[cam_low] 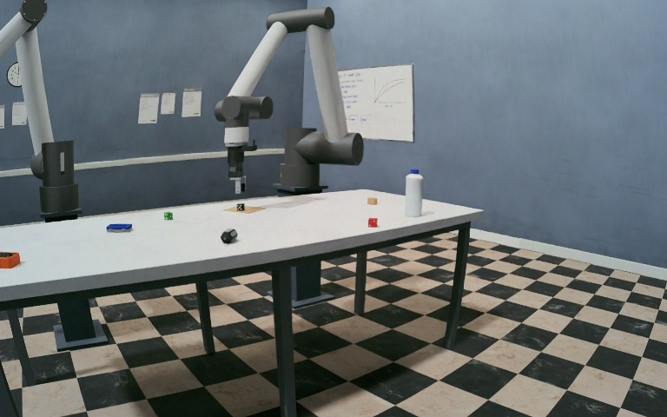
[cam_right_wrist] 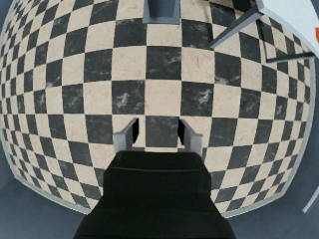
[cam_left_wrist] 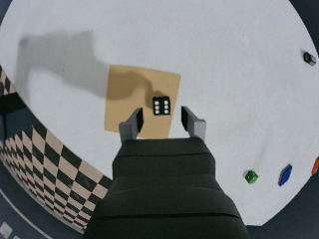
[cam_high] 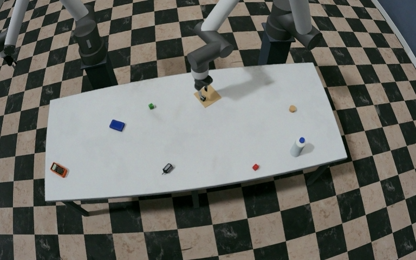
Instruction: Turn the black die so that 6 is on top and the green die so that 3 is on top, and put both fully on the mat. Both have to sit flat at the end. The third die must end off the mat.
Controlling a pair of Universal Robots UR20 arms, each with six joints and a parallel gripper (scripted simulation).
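The black die (cam_low: pixel 240 207) (cam_left_wrist: pixel 161 106) lies flat on the tan mat (cam_high: pixel 210 100) (cam_low: pixel 253 209) (cam_left_wrist: pixel 117 117), near one edge, with six pips on top. My left gripper (cam_high: pixel 204 93) (cam_low: pixel 240 188) (cam_left_wrist: pixel 161 115) is open and empty, pointing down above the black die. The green die (cam_high: pixel 151 106) (cam_low: pixel 168 215) (cam_left_wrist: pixel 251 176) lies on the table off the mat; its top number is too small to read. The red die (cam_high: pixel 255 167) (cam_low: pixel 373 221) lies off the mat near the table's front edge. My right gripper (cam_right_wrist: pixel 159 125) is open and empty over the floor, away from the table.
A blue box (cam_high: pixel 117 125) (cam_low: pixel 119 228) lies to one side of the green die. A black-and-grey object (cam_high: pixel 167 168) (cam_low: pixel 228 235) and an orange multimeter (cam_high: pixel 58 169) (cam_low: pixel 9 260) lie nearer the front. A white bottle (cam_high: pixel 297 148) (cam_low: pixel 413 196) stands near a small wooden piece (cam_high: pixel 292 108) (cam_low: pixel 372 201).
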